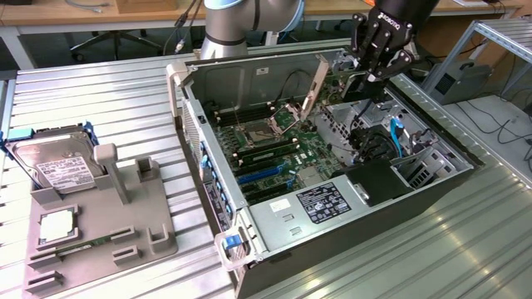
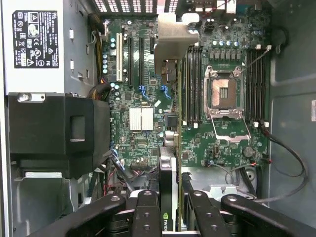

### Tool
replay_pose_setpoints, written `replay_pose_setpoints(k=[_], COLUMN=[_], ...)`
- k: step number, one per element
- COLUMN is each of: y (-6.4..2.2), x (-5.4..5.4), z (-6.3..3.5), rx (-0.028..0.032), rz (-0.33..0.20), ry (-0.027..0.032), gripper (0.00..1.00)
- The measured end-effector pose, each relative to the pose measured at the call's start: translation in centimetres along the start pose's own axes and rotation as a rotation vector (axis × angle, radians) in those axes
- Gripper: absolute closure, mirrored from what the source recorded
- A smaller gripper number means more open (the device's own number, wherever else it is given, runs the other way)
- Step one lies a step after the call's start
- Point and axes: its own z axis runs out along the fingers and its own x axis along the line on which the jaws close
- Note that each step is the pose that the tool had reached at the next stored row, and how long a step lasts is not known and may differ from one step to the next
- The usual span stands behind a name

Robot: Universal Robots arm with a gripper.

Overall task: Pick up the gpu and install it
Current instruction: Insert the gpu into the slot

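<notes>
We see the black, jointed pincer [image 2: 173, 197] pressed together on the gpu [image 2: 168, 177], a thin flat expansion card with a black face and a silver metal bracket at its far end. The wrist view looks along the card's edge, with one finger on each side. In the exterior view the pincer [image 1: 375, 73] hangs over the far corner of the open black-and-silver computer case [image 1: 187, 93], and the gpu [image 1: 314, 87] stands on edge beside it, raised above the components. Below lies the green motherboard [image 2: 143, 143] with its long expansion slots [image 2: 140, 59] and an open, empty silver processor socket [image 2: 223, 94]. We judge the pick-up done and the installing not yet. The card looks clear of the board, and we cannot tell whether it lines up with a slot. Well apart, at the exterior view's left, a grey moulded parts holder [image 1: 141, 230] on the ribbed metal table [image 1: 108, 106] keeps a silver boxy hard drive [image 1: 54, 165].
</notes>
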Motion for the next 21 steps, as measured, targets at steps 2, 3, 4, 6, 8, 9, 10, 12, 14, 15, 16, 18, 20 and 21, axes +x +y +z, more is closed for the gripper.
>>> replay_pose_setpoints(k=[2,3,4,6,8,9,10,12,14,15,16,18,20,21], y=[0.01,0.04,0.10,0.26,0.47,0.59,0.72,1.04,1.42,1.56,1.69,1.98,2.22,2.35], x=[0.0,0.0,0.0,-0.1,-0.1,-0.2,-0.2,-0.3,-0.4,-0.5,-0.5,-0.6,-0.6,-0.7], z=[0.01,0.04,0.06,0.15,0.30,0.38,0.46,0.67,0.92,1.02,1.12,1.38,1.63,1.78], rx=[0.0000,0.0001,0.0000,0.0000,0.0000,0.0000,0.0000,0.0000,0.0000,0.0001,0.0000,0.0001,0.0000,0.0000], rz=[0.000,0.000,0.000,0.000,0.000,0.000,0.000,0.000,0.000,0.000,0.000,0.000,0.000,0.000], ry=[-0.0001,-0.0004,-0.0002,0.0000,0.0000,-0.0001,0.0000,-0.0001,-0.0001,-0.0001,-0.0001,-0.0002,-0.0002,-0.0001], gripper=[0.73,0.73,0.73,0.73,0.73,0.73,0.73,0.73,0.73,0.73,0.73,0.73,0.73,0.73])
